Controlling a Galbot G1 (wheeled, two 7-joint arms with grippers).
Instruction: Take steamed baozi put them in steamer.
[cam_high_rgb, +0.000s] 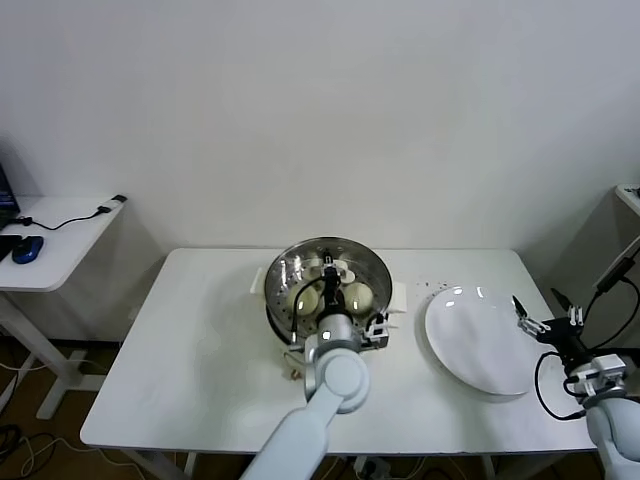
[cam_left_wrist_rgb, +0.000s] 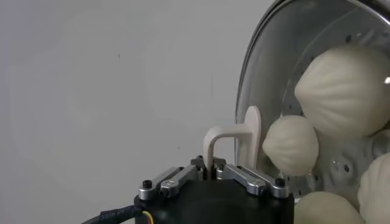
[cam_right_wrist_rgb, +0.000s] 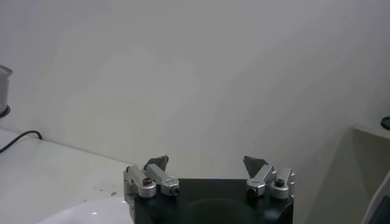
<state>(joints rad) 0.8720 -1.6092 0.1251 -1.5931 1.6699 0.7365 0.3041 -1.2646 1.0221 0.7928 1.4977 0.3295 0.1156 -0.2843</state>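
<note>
Two arms are in view. Nearest, the left gripper (cam_high_rgb: 331, 272) reaches over the steamer (cam_high_rgb: 372, 268) at the middle of the white table (cam_high_rgb: 200, 350); its fingers are pressed together on the cream handle (cam_left_wrist_rgb: 234, 139) of the glass lid (cam_left_wrist_rgb: 268, 67), which it holds on the pot. Under the glass, the steamed baozi (cam_left_wrist_rgb: 346, 90) lie on the perforated tray, just below and beside the gripper; several buns show. The right gripper (cam_high_rgb: 547, 320) hangs at the right edge of the table, its fingers spread wide with nothing between them, just beside the white plate (cam_high_rgb: 478, 345). Farther left stands a side desk (cam_high_rgb: 55, 245) with a blue mouse (cam_high_rgb: 27, 249)
</note>
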